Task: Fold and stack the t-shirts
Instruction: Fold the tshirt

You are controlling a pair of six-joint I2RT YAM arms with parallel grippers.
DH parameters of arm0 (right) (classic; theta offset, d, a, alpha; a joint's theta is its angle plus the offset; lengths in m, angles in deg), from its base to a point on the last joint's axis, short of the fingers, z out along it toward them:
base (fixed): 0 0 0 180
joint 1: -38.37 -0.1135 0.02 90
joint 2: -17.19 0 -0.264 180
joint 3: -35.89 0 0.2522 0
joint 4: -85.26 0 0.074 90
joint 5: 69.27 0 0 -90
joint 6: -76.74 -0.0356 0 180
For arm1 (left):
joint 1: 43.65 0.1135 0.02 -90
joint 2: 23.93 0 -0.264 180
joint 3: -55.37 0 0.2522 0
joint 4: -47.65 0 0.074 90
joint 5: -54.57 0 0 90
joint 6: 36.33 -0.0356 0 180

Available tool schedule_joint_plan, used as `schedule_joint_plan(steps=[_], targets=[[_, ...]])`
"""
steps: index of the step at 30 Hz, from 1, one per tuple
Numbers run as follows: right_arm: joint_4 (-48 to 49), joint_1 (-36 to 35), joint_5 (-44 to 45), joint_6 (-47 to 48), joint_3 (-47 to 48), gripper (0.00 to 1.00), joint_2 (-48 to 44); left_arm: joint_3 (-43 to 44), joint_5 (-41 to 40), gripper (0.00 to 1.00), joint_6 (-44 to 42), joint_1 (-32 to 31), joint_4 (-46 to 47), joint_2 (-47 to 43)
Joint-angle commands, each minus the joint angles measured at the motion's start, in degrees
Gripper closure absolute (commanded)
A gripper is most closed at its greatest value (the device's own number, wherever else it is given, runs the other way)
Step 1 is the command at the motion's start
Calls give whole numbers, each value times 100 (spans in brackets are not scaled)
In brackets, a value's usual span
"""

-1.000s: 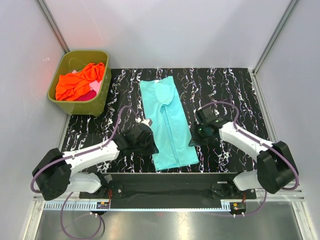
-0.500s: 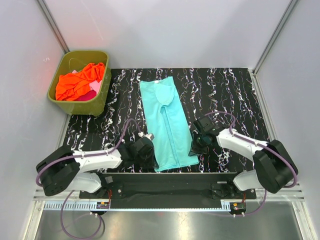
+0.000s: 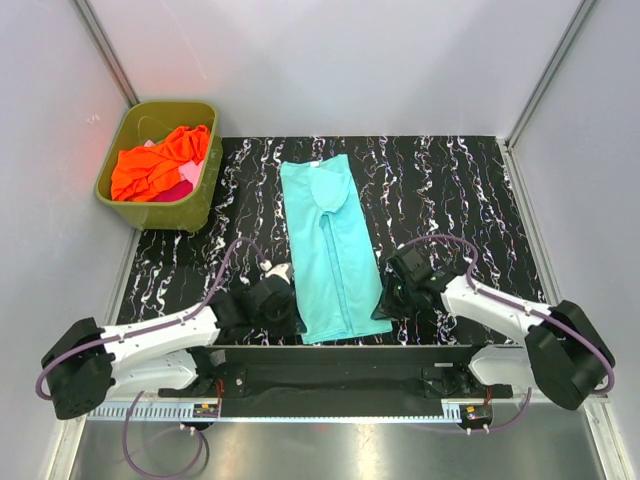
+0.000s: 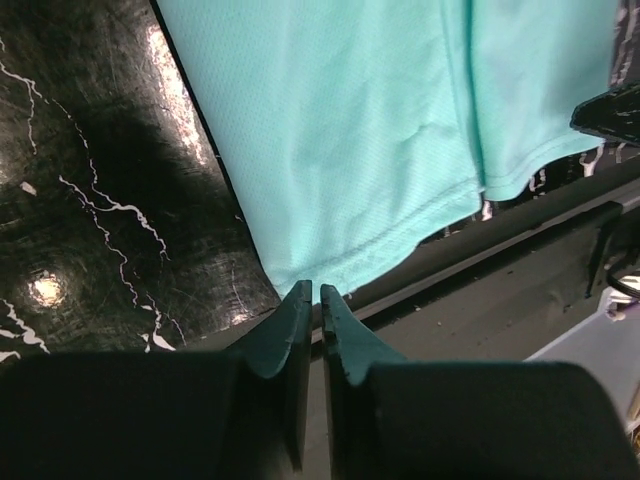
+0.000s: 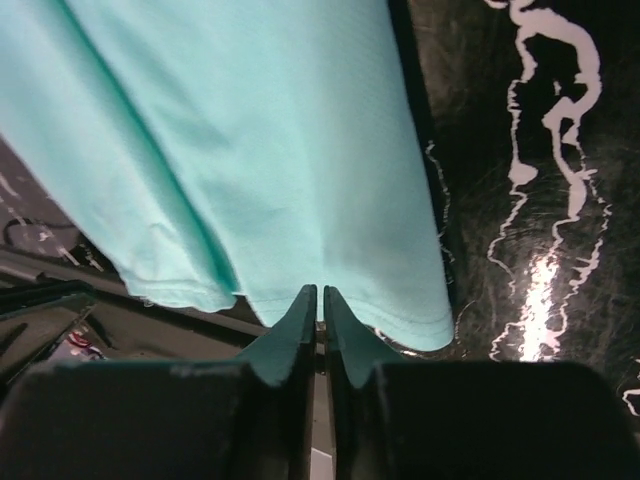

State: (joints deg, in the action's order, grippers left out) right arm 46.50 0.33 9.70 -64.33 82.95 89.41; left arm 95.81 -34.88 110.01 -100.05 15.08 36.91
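Observation:
The teal t-shirt [image 3: 330, 250] lies lengthwise on the black marbled table [image 3: 450, 190], folded into a narrow strip with its collar at the far end. Its hem lies just short of the near table edge. My left gripper [image 3: 296, 322] pinches the hem's left corner [image 4: 300, 275]; in the left wrist view its jaws [image 4: 316, 290] stand only a thin slit apart. My right gripper [image 3: 386, 306] pinches the hem near its right corner, jaws [image 5: 320, 290] almost together on the cloth [image 5: 260, 150]. The orange t-shirt [image 3: 160, 160] and the pink t-shirt [image 3: 182, 188] sit crumpled in the tub.
The olive-green tub [image 3: 205, 190] stands at the far left corner of the table. A black rail [image 3: 340, 358] runs along the near edge just past the shirt's hem. White walls close in both sides.
Both grippers have drawn back toward the near edge, pulling the teal shirt's hem with them. The shirt now lies straighter and nearer, and the left pair of jaws has loosened slightly.

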Motion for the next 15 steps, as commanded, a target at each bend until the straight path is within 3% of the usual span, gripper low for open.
schedule_joint_plan(steps=[1, 3, 9, 15], targets=[[153, -80, 118, -62, 457, 85, -314, 321, -144, 86, -131, 111, -167, -318], [153, -81, 145, 236, 807, 78, -149, 294, 57, 77, -211, 269, -193, -423], [293, -81, 171, 1283, 1854, 71, 869, 110, 550, 60, -334, 613, -45, -389], [346, -98, -382, 1714, 2655, 70, 2013, -303, 884, 54, -88, 604, 290, -441]])
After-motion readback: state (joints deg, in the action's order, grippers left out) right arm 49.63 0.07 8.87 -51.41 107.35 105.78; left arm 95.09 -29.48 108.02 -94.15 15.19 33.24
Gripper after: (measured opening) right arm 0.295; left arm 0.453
